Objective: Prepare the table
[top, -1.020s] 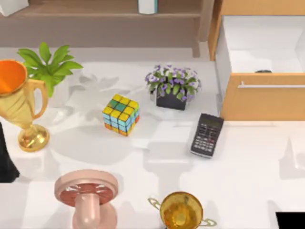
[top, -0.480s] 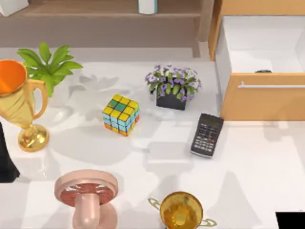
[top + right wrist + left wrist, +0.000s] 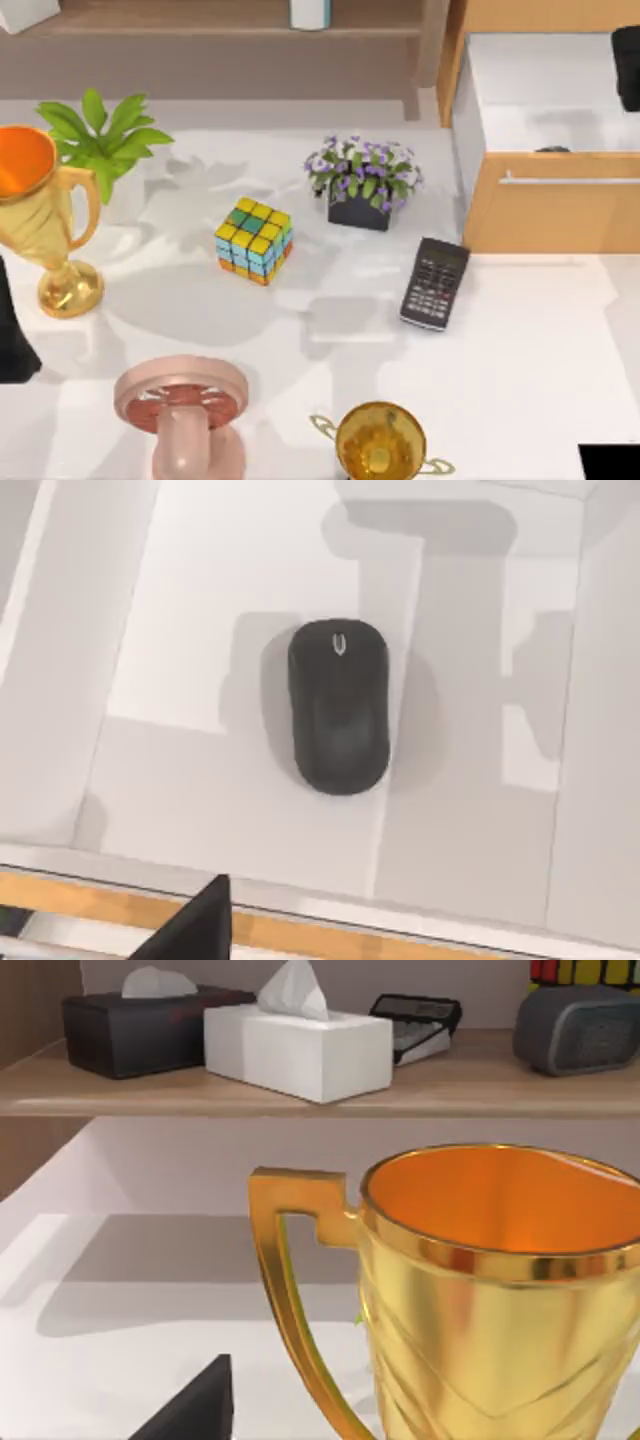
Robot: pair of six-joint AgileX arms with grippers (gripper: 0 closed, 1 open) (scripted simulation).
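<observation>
Right arm over the open drawer, left arm at the tabletop's left edge; neither claw's spread can be told.

The wide white tabletop [image 3: 520, 340] carries a tall gold trophy cup [image 3: 40, 215], a multicoloured puzzle cube [image 3: 254, 240], a dark pot of purple flowers [image 3: 362, 182], a black calculator [image 3: 435, 283], a pink dumbbell-shaped roller [image 3: 182, 412] and a small round gold trophy [image 3: 380, 442]. A black computer mouse [image 3: 338, 706] lies flat inside the tan wooden drawer [image 3: 550, 205] at the tabletop's right. A white tissue box [image 3: 297, 1045] sits on the brown shelf [image 3: 300, 1085].
</observation>
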